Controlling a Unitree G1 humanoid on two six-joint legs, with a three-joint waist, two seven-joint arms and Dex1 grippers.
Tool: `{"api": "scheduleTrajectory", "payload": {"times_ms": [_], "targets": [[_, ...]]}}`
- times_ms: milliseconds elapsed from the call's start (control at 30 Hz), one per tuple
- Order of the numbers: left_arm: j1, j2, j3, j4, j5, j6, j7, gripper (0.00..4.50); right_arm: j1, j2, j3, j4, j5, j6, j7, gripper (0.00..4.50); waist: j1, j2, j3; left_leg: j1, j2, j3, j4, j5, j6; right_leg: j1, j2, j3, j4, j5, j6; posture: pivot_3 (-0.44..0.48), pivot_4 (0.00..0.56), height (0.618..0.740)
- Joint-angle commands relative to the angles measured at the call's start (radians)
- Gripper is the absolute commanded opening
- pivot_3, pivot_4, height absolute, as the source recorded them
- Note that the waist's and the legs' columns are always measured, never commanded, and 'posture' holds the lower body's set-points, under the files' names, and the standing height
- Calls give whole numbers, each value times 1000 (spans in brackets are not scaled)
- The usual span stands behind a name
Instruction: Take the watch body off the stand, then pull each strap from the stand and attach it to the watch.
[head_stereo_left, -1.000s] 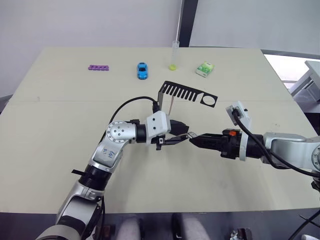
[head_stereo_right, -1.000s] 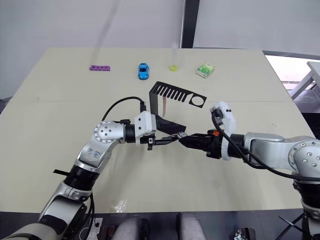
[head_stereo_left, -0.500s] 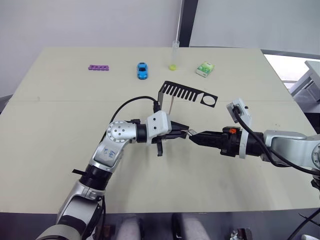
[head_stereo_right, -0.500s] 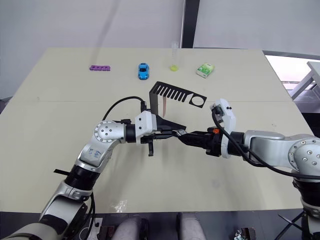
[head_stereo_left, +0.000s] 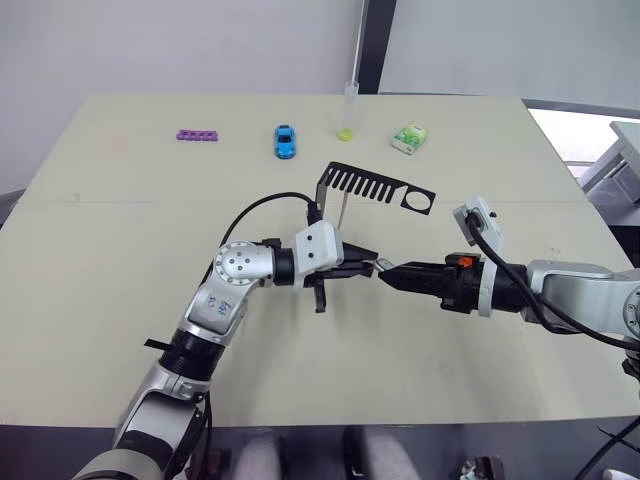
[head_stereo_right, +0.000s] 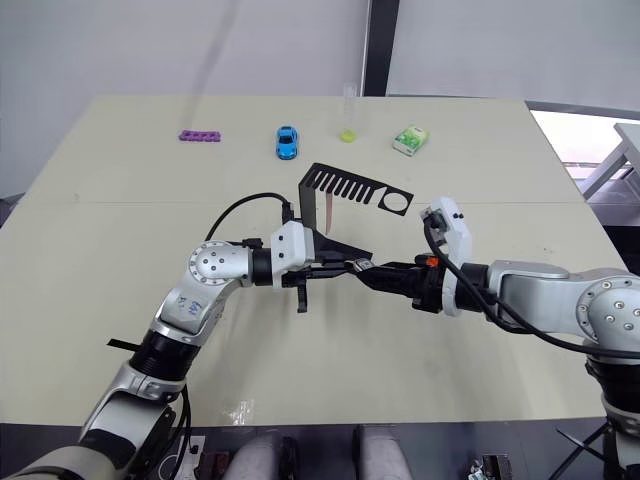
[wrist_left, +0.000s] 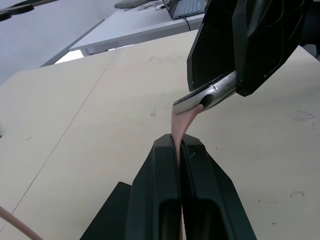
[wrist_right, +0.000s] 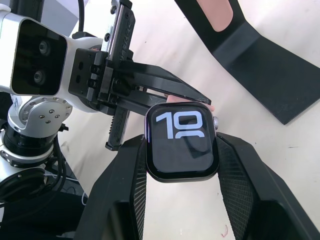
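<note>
We see the right end effector (wrist_right: 181, 150) clamped on the watch body (wrist_right: 182, 140), one black finger on each side of the case, screen facing the wrist camera with light digits showing. In the head views the watch body (head_stereo_left: 381, 266) sits at the tip of the right end effector (head_stereo_left: 388, 272), held above the bench (head_stereo_left: 120, 230) in front of the stand.

The left end effector (wrist_left: 178, 150) is pinched tight on a pale pink strap (wrist_left: 178, 125); the strap rises from between the two closed fingers and its free end touches the silver-grey edge of the watch body (wrist_left: 205, 96). From the head, the left end effector (head_stereo_right: 345, 266) meets the right end effector tip to tip, so strap and watch body are in contact. We cannot tell whether the strap is seated in the case slot.

Just behind the two end effectors stands the stand (head_stereo_left: 375, 186), black, with its comb-like top arm and round hole pointing to the robot's right. A second pink strap (head_stereo_right: 328, 212) hangs from the stand beside the upright; the right wrist view shows its rounded end (wrist_right: 220, 12) against the black metal.

Well apart, along the far edge of the bench: a purple strip (head_stereo_left: 197, 134), a blue toy car (head_stereo_left: 285, 140), a clear tube with yellow-green liquid at its bottom (head_stereo_left: 348, 112), and a green-white box (head_stereo_left: 410, 138).
</note>
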Motion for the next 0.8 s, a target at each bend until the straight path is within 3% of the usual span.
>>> {"api": "scheduleTrajectory", "payload": {"times_ms": [33, 800], "targets": [[-14, -15, -4, -71, -26, -4, 1, 82, -16, -4, 6, -17, 10, -9, -1, 1522, 0, 0, 0, 0, 0, 0, 0, 0, 0, 0, 0, 0, 0, 0, 0, 0, 150, 740], [-29, -11, -1, -81, -28, 12, -7, 82, -26, 1, 15, 7, -20, -6, 7, 1522, 0, 0, 0, 0, 0, 0, 0, 0, 0, 0, 0, 0, 0, 0, 0, 0, 150, 740]]}}
